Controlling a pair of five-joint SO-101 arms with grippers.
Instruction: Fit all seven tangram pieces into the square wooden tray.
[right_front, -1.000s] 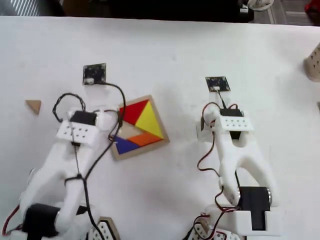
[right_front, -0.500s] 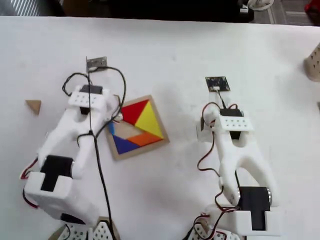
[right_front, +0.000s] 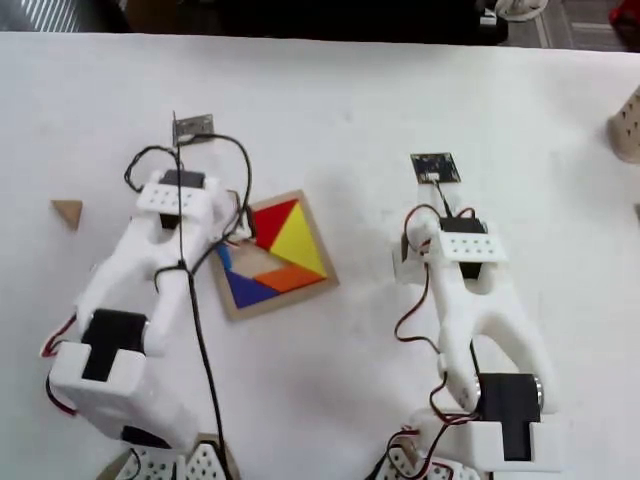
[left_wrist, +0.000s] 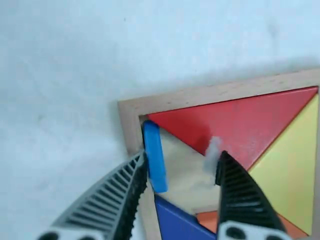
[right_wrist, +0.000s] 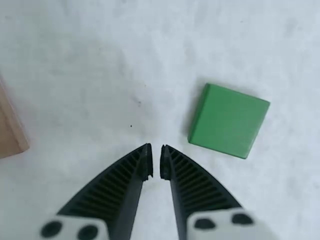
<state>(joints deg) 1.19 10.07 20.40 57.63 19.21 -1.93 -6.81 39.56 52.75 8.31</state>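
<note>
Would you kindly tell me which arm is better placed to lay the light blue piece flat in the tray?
Probably left. The left gripper hangs open over the tray, one finger beside the light blue piece; the right gripper is outside it, by the green square.

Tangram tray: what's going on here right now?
The left gripper hangs over a corner of the tray, jaws open, beside a light blue piece standing on edge in the unfilled gap. A red triangle and a yellow triangle already lie flat inside. The right gripper, jaws shut, is near a loose green square.
</note>
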